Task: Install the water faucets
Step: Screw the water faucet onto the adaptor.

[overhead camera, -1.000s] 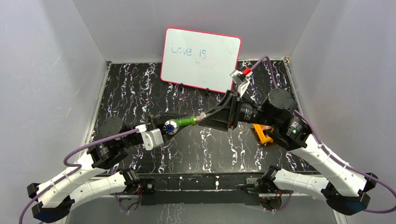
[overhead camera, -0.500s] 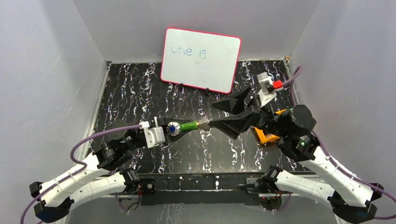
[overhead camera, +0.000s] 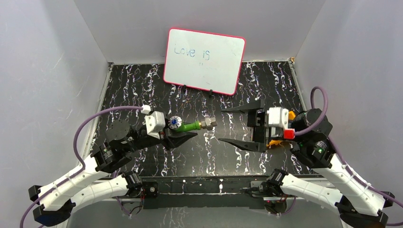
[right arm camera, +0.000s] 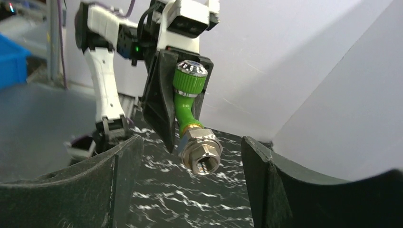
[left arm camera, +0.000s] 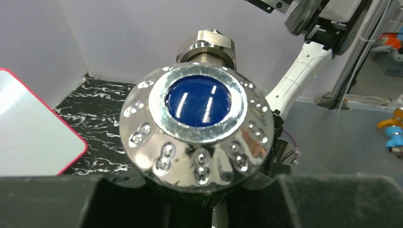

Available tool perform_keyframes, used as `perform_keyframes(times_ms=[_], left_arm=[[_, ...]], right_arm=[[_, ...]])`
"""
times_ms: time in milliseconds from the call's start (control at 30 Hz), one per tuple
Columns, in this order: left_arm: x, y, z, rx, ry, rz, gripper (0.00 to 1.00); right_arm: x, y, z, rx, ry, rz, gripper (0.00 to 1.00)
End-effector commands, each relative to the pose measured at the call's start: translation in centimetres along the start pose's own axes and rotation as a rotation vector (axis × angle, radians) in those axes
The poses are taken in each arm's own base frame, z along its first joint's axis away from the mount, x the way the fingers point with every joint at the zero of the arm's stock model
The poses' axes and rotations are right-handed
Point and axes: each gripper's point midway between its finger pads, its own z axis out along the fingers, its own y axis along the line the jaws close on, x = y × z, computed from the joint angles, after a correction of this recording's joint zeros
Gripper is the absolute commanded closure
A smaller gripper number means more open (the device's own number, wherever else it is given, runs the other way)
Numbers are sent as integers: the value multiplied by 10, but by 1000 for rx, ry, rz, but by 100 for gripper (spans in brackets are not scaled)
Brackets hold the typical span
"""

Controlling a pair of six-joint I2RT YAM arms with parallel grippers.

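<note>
Now your left claw (overhead camera: pixel 186 132) is clamped on the green tap (overhead camera: pixel 192 126), holding it above the tabletop (overhead camera: pixel 133 90) left of centre, its threaded fitting (overhead camera: pixel 208 123) pointing right at your right claw (overhead camera: pixel 221 125), which gapes wide, just short of it

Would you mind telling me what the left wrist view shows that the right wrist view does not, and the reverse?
Only the left wrist view: the knob face-on with its blue centre, and a corner of the whiteboard. Only the right wrist view: the green body, the threaded bore of the metal fitting, and the right gripper open, gripping nothing. Both: the faucet clamped in the left gripper.
</note>
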Motion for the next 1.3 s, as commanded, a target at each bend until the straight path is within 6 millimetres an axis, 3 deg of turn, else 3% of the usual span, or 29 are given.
perform_keyframes(times_ms=[0,333,667,1267], left_arm=[[-45,-16,-2,60,-99,-87,100],[-47,-24,1,89,-104,-216,100],[-51,-32,4,136,-95,-270,100],[-46,-32,5,138,-72,-274,100]], right_arm=[[-8,0,-2,-87,40,-286,18],[-1,-2,2,-154,73,-457,15],[17,1,8,-212,107,-469,17],[12,10,15,-265,61,-412,42]])
